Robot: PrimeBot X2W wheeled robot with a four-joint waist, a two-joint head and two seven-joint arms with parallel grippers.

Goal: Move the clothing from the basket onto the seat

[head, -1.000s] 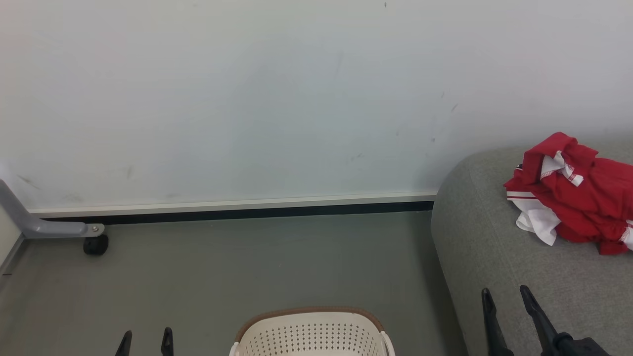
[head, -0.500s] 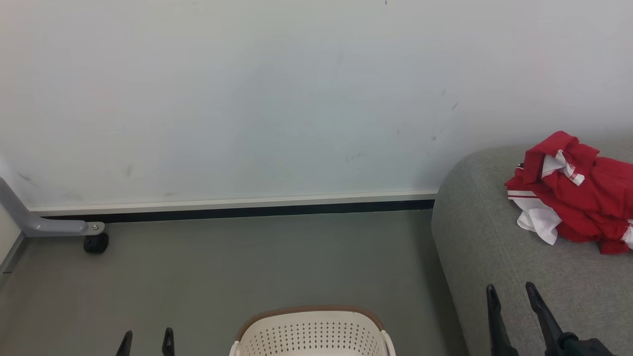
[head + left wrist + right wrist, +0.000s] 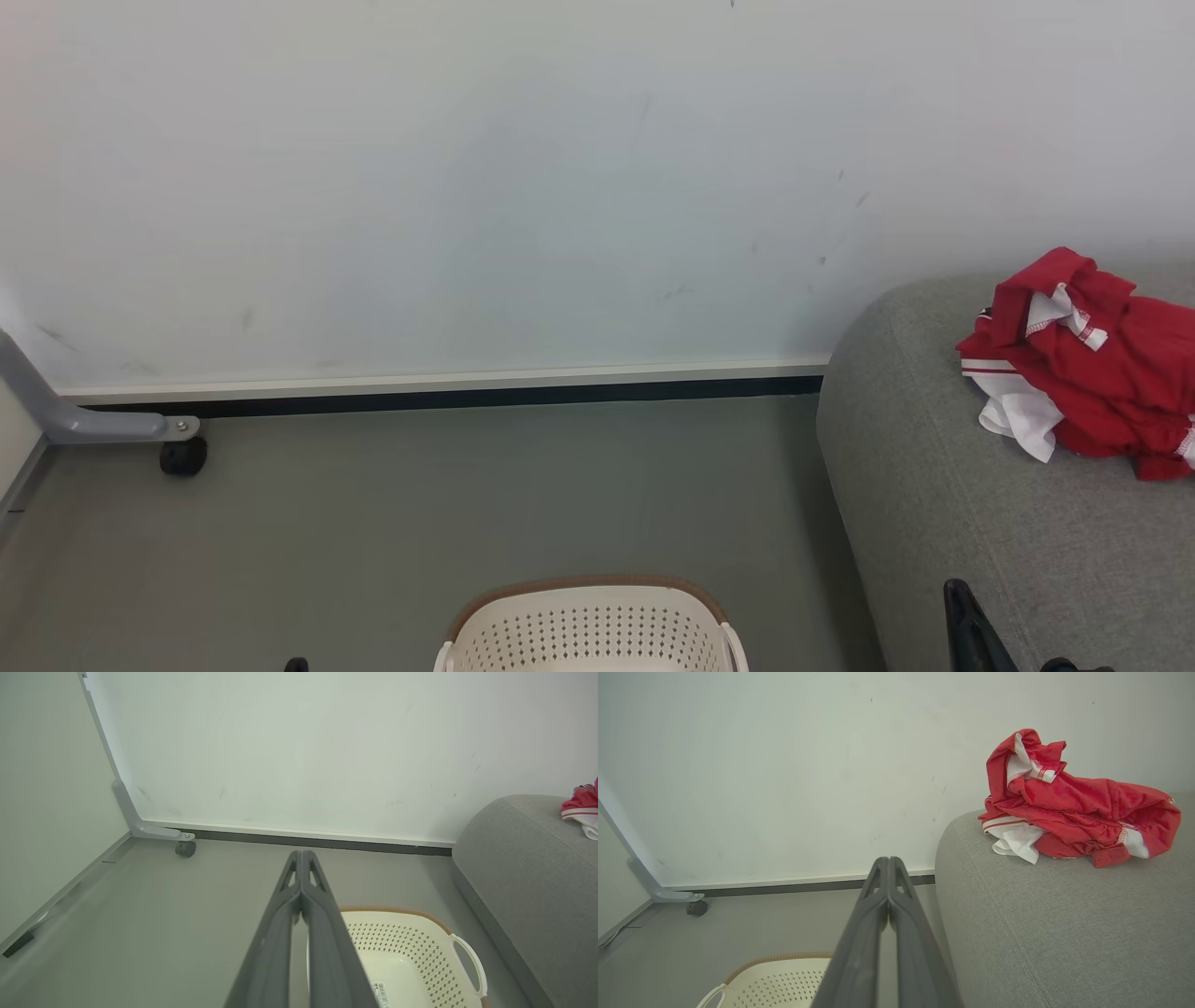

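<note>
Red sports garments lie on grey sofa, frame right; laundry basket looks empty; left gripper and right gripper clenched on nothing; probably only parking the arms remains

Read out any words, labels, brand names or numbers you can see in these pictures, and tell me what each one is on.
Barcode sticker inside the basket: it has bars and small print, but this is too small and too cut off by the picture's edge to read.
Clothing on the seat: no numerals or lettering show on the folds in view.
No other text can be read.
</note>
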